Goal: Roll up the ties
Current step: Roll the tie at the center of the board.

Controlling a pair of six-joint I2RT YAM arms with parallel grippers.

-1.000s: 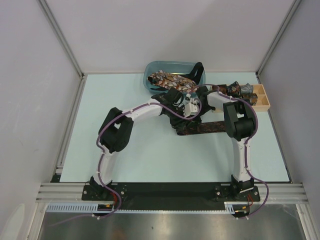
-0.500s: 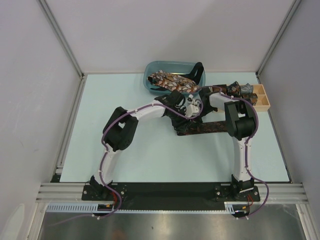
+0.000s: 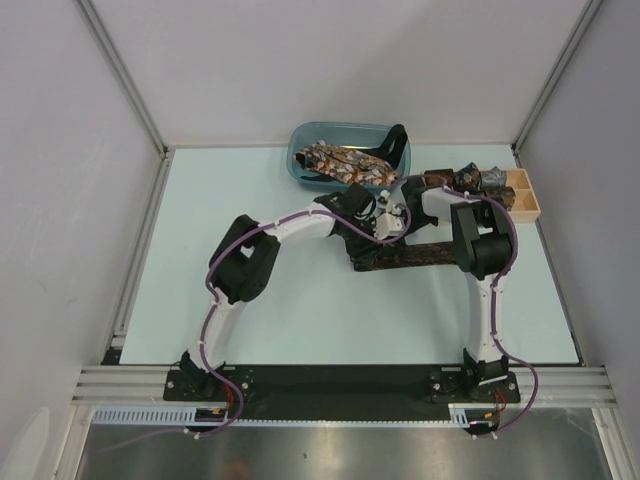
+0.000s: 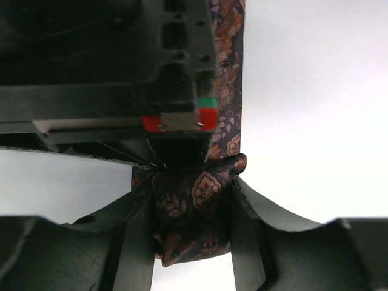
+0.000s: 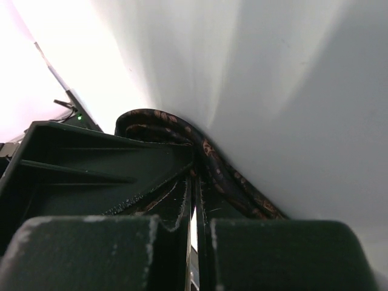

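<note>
A dark brown tie (image 3: 415, 256) with an orange print lies flat across the mid table, its left end drawn up into a small roll. In the left wrist view my left gripper (image 4: 191, 218) is part open around that roll of tie (image 4: 203, 194), one finger on each side. From above, the left gripper (image 3: 392, 222) meets my right gripper (image 3: 405, 203) over the tie's left end. My right gripper (image 5: 195, 177) is shut, its tips pinching the tie's curled edge (image 5: 227, 176). The right gripper's black body (image 4: 176, 91) hangs just above the roll.
A blue bin (image 3: 298, 143) at the back holds loose ties (image 3: 340, 160). A wooden tray (image 3: 527, 207) stands at the back right with rolled ties (image 3: 470, 180) in and beside it. Frame rails edge the table on both sides.
My left gripper has moved down slightly towards the table, and its elbow has shifted right. The right arm and the flat tie have stayed put.
</note>
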